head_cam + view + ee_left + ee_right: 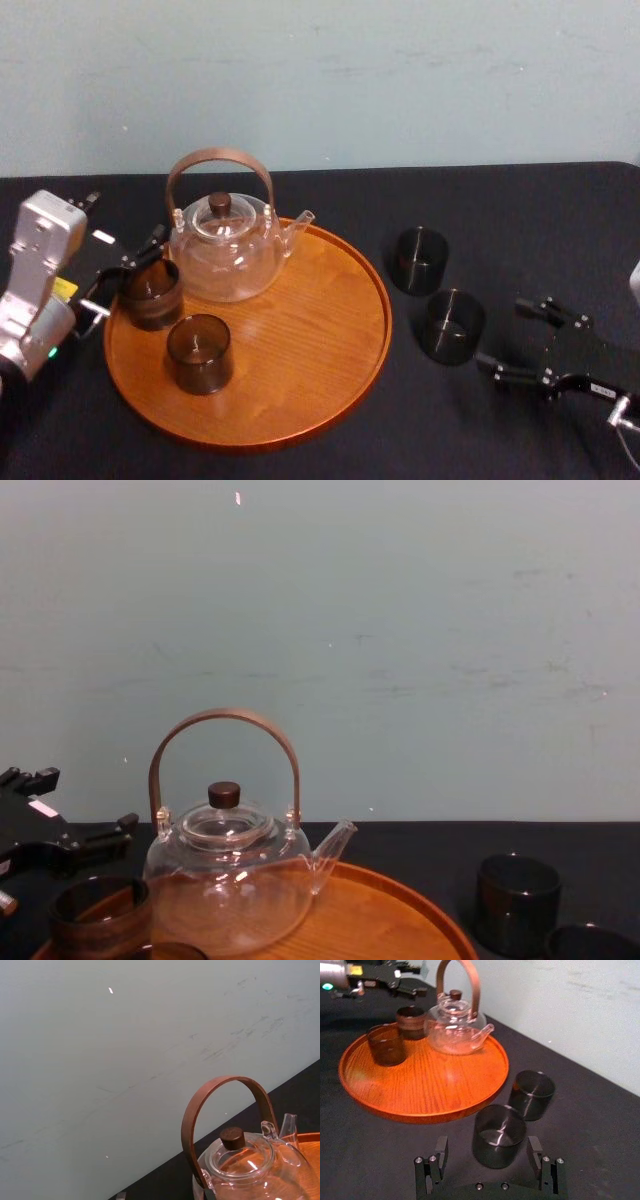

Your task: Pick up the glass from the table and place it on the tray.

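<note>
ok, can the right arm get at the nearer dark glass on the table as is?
Probably yes. The right gripper faces the nearer glass with jaws open wider than it, nothing between. The other glass and the tray stand beyond it; the left gripper is over the tray's left edge.

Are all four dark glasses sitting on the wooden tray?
No: only the two brown glasses stand on the tray; the two black glasses stand on the table to its right.
</note>
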Available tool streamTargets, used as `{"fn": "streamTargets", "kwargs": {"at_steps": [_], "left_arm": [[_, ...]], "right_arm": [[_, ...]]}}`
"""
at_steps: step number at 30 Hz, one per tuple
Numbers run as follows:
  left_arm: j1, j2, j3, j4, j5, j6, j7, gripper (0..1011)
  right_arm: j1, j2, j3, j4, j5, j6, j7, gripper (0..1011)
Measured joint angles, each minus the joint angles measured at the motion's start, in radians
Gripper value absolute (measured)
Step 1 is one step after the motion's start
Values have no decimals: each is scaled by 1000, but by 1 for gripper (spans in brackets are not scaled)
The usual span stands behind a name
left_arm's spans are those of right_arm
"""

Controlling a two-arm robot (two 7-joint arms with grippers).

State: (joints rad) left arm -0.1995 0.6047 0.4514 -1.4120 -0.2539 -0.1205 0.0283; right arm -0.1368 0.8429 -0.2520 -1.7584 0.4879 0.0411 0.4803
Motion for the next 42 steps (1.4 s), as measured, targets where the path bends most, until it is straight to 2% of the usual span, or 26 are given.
{"fn": "streamTargets", "kwargs": {"at_steps": [8,12,21,29,42], "left_arm": [[0,0,0,0,0,0,0,1001],[0,0,0,0,0,0,0,1001],[0,0,0,0,0,0,0,1001],[0,0,0,0,0,0,0,1002],[0,0,0,0,0,0,0,1001]], "right_arm": [[24,-12,-20,27,-36,0,55,1002],[37,-24,-25,40,-50,4,62,1002],[49,-68,-11,59,-60,31,26,1003],[49,-90,4,60,-62,43,10,1002],[86,-121,-14,91,-72,78,14,1002]]}}
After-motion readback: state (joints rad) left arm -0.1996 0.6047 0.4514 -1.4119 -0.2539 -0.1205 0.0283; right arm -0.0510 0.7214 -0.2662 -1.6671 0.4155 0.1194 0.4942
